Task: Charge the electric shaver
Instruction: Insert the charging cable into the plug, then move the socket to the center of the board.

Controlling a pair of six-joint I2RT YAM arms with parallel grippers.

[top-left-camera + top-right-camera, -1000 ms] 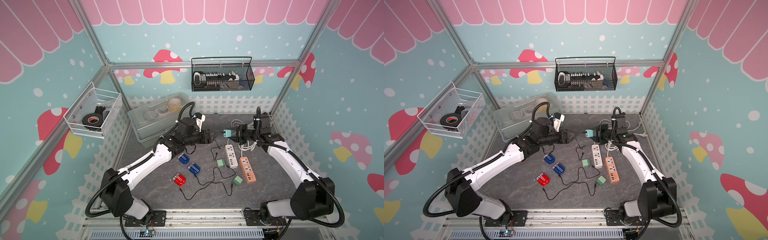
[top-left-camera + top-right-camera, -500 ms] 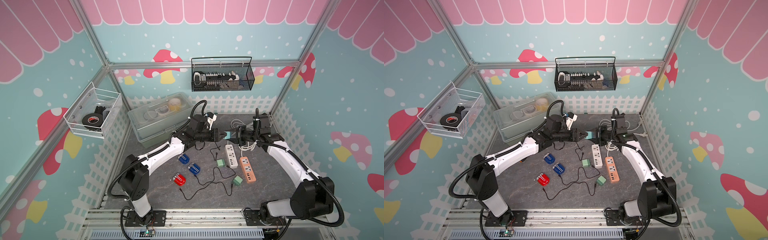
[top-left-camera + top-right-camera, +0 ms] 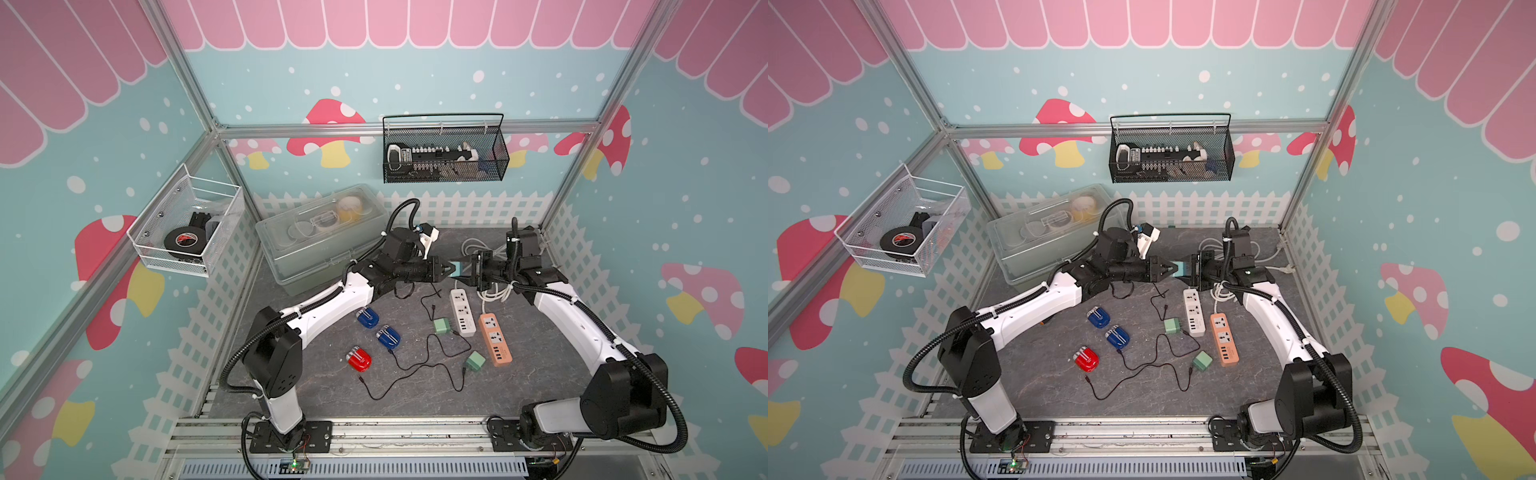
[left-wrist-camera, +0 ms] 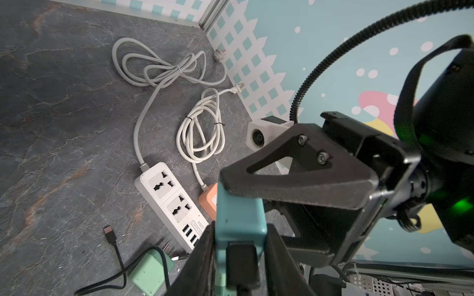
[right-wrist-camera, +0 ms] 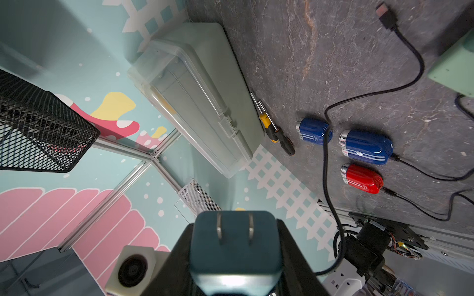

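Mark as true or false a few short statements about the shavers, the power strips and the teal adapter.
1. The right gripper holds the teal adapter above the table. True.
2. Two blue shavers and one red shaver lie on the table. True.
3. The orange power strip lies beside the white power strip. True.
4. A plug sits in a big socket of the white power strip. False: both big sockets are empty.
5. The red shaver lies between the two power strips. False: it lies apart from them, near the blue shavers.
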